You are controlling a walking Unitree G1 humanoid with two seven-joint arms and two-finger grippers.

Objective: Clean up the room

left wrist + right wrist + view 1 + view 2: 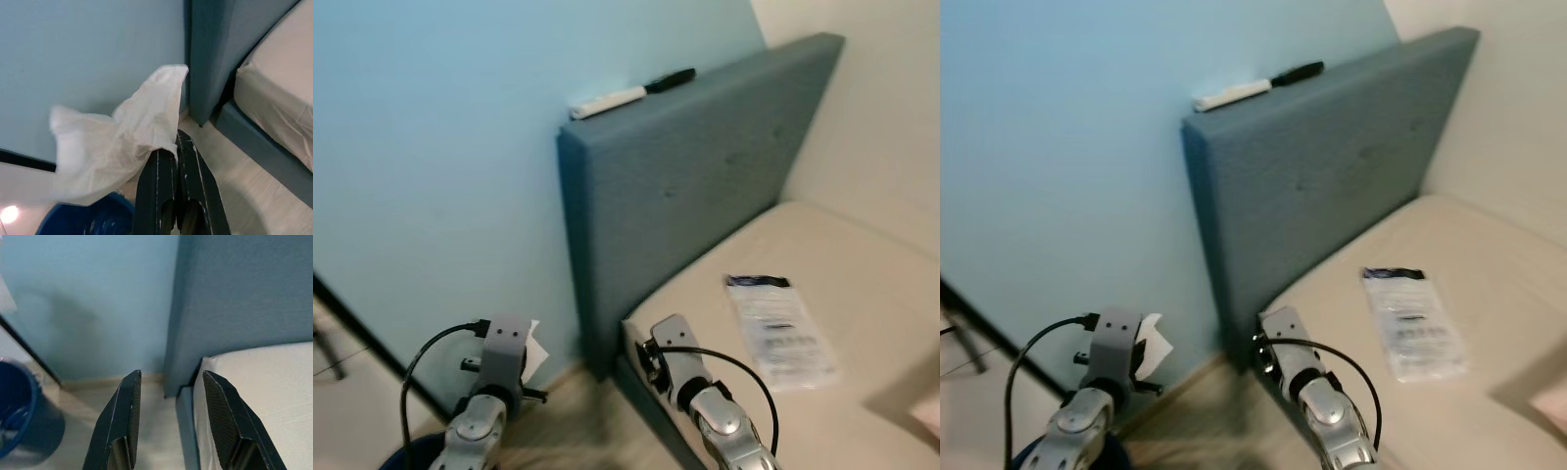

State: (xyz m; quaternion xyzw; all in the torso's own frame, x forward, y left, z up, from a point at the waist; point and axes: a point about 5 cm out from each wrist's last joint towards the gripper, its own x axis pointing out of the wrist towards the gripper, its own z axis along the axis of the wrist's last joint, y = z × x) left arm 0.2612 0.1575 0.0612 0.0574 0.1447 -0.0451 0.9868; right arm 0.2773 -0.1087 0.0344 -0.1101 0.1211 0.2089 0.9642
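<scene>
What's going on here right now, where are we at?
The left gripper is shut on a crumpled white tissue, held above the blue bin by the wall. The right gripper hangs open near the bed corner. A plastic packet lies on the mattress, and a marker sits atop the headboard.

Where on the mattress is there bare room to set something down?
The mattress is bare between the headboard and the plastic packet, and right of the packet. The headboard's narrow top ledge is taken by a marker.
</scene>
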